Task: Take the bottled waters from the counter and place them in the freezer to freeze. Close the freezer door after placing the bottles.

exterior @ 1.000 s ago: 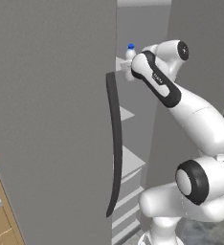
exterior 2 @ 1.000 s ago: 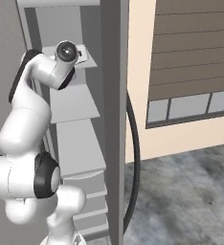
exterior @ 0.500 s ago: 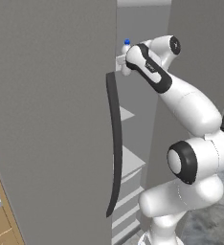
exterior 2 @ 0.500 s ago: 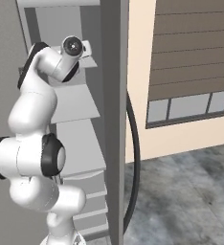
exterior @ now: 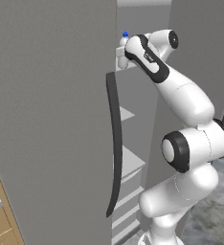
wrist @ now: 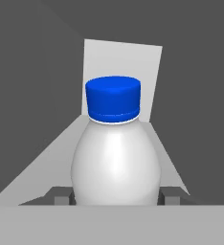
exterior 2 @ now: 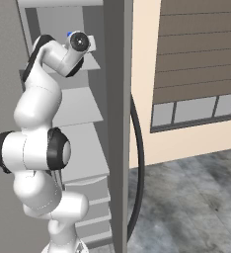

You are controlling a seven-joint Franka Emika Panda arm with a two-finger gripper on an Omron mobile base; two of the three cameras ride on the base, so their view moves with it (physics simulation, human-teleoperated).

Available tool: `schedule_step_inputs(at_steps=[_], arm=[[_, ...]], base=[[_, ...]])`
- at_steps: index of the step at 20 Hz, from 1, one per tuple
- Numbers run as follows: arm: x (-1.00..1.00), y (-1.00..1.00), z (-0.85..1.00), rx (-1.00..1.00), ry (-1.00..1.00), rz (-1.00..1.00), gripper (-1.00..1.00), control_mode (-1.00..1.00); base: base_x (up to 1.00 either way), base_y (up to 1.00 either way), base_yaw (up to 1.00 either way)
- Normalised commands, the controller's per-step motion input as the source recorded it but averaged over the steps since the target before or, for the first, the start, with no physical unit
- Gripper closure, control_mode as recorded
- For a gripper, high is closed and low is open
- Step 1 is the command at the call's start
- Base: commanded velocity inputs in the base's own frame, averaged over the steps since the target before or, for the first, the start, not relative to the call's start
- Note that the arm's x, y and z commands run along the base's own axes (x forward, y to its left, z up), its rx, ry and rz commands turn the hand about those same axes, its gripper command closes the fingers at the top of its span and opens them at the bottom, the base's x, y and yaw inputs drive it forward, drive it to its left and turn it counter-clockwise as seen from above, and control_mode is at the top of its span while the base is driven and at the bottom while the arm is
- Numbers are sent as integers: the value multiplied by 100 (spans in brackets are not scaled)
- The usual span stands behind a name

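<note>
The two-finger gripper is clenched on a plain whitish plastic bottle with a blue cap, upright above the tall grey freezer's white top shelf, probably near its front edge. Release, any second bottle and closing the grey door remain.

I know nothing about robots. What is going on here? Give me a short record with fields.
place: open freezer with white shelves
held thing: plain bottle with a blue cap, upright
gripper: gripper shut on the bottle, a fingertip on each side of its body
bottle position: at the top shelf level, seen beside the hand in the left base view
freezer door: door stands open, dark curved handle facing the arm
task state: bottle not yet released, door not yet closed
</note>
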Motion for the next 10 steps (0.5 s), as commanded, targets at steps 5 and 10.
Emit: schedule_step_inputs(at_steps=[5, 10], arm=[[31, 3, -9, 0, -3, 3, 100, -100], [17, 1, -24, 1, -7, 3, 100, -100]], base=[[0, 0, 0], [0, 0, 0]])
